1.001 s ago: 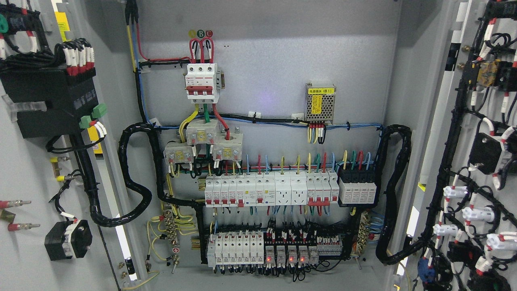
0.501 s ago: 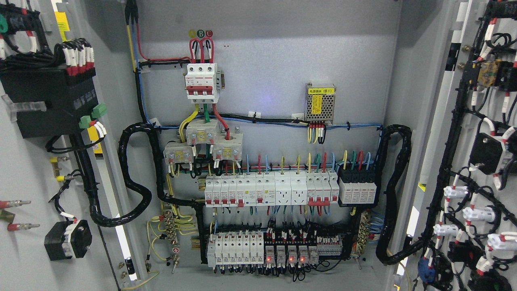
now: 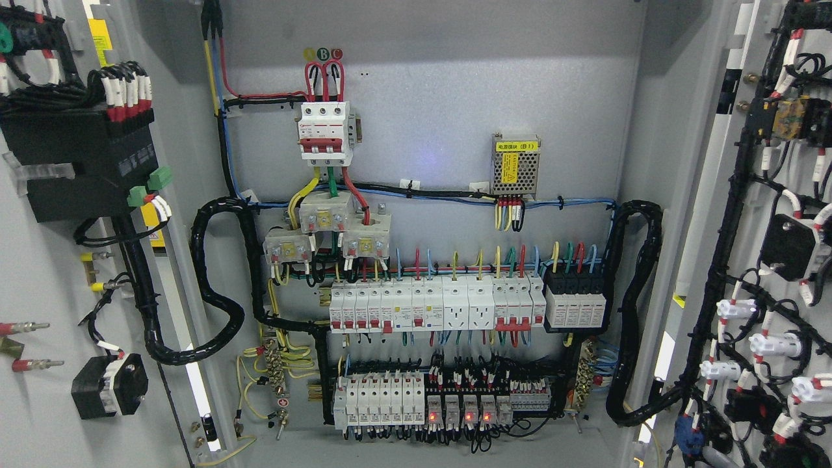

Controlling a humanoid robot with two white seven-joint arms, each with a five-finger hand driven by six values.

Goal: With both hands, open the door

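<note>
Far left of frame: grey steel left door leaf (image 3: 39,416) swung wide open, inner face toward camera, carrying a black rectangular component block (image 3: 78,156) upper left and a small black switch body (image 3: 109,386) lower left. A black corrugated cable loom (image 3: 214,286) loops from that leaf into the grey metal cabinet (image 3: 442,71).

Centre: back panel fully exposed. White three-pole breaker with red toggles (image 3: 325,129) upper centre, perforated metal power supply with yellow label (image 3: 517,166) right of it, a white row of small breakers and sockets (image 3: 435,305) mid frame, lower row of relays with red lit indicators (image 3: 458,408) near bottom.

Right: a second black loom (image 3: 634,312) curves to the grey right door leaf (image 3: 712,214), also open, its inner face crowded with black wiring and white-capped lamp backs (image 3: 767,344) at far right.

Neither robot hand nor arm shows anywhere, so the state of the fingers can't be told: no grip visible on either leaf.

Judgement: both leaves look open or close to fully open, task near done. To finish well, push each leaf evenly on its outer edge, keep hands off the inside faces, don't strain the looms at the hinges, stop before the leaves hit their limit. Live indicators suggest power on, so stay clear of the terminals.
</note>
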